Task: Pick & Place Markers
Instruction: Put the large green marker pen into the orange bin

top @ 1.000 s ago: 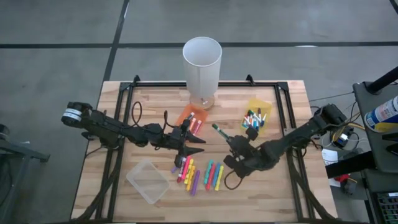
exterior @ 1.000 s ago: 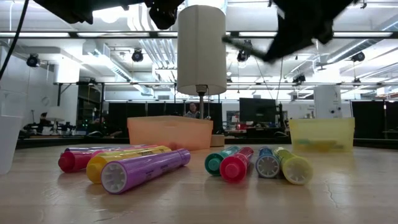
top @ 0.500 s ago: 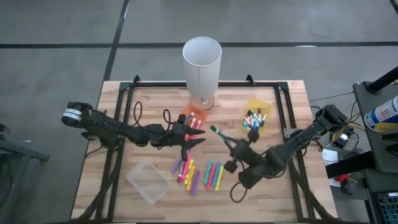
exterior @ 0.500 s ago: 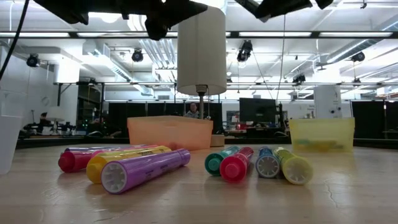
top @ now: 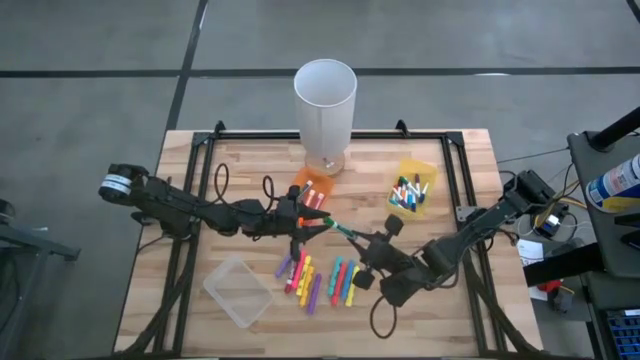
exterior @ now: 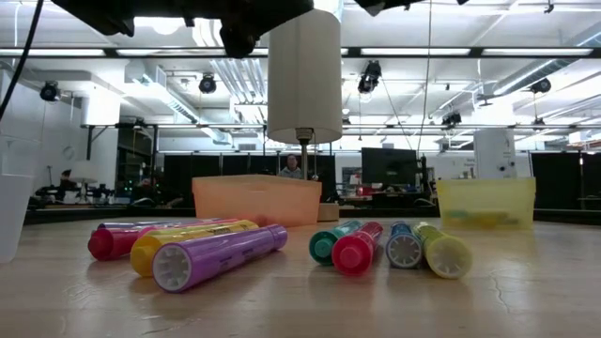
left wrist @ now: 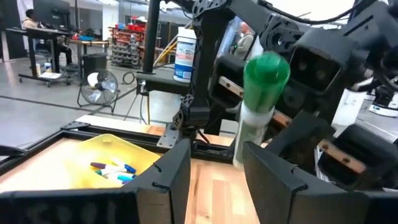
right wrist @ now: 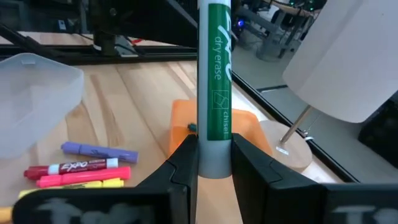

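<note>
The right gripper [right wrist: 214,165] pinches the base of a green-capped white dry-erase marker [right wrist: 214,81], whose long axis points from its fingers straight toward the spread, empty fingers of the left gripper [left wrist: 214,165].

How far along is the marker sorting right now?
Partly done. Some markers already lie in the orange bin and the yellow bin. In hand: the right gripper holds a green marker, facing the open left gripper above mid-table. Left: the loose markers on the table; the clear bin looks empty.
</note>
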Tool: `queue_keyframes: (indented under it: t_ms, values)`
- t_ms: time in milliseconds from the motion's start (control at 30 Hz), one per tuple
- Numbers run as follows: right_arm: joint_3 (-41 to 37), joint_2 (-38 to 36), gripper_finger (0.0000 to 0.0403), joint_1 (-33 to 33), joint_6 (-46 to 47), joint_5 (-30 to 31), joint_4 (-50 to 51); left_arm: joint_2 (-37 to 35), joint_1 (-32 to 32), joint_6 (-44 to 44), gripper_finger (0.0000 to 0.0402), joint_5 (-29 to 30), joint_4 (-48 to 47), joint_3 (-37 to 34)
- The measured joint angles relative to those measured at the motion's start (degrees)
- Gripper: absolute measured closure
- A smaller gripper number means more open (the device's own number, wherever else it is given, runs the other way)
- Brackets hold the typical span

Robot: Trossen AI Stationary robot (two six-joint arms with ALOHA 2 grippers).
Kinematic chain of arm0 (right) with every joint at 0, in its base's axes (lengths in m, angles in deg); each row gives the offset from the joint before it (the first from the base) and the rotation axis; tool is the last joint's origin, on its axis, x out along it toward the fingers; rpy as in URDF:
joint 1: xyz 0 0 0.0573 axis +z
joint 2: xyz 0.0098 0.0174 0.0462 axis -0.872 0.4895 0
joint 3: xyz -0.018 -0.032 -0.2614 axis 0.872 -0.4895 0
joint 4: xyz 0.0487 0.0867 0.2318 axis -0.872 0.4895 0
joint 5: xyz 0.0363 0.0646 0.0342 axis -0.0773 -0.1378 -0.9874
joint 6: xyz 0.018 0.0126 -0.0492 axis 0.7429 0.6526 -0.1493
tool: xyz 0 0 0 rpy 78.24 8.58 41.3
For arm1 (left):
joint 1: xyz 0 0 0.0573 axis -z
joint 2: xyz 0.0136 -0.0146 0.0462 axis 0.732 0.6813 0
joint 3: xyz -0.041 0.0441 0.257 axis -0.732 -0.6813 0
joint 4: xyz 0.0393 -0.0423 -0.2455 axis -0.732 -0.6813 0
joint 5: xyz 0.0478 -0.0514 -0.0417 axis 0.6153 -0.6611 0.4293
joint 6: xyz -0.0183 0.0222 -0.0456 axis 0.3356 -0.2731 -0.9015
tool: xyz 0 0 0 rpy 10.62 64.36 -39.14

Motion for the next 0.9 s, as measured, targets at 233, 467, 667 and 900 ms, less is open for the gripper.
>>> queue_keyframes:
  t_ms: [233,467,667,900]
  values:
    - [0.0,0.0,0.0339,-1.0,-0.4,-2.1,-1.6,0.0,0.0,0.1,0.0260,-2.0,1.0,0.0]
    - [0.0,0.0,0.0339,-3.0,-1.2,-5.2,-3.0,0.3,0.0,-0.7,0.0260,-4.4,1.1,0.6]
    - [-0.2,0.0,0.0339,-3.9,-1.0,-6.4,-3.2,0.3,0.0,-1.0,0.0260,-4.3,1.1,0.6]
    - [-0.3,0.0,0.0339,-4.5,-0.6,-8.6,-3.4,0.3,0.0,-2.3,0.0307,-4.2,0.9,0.6]
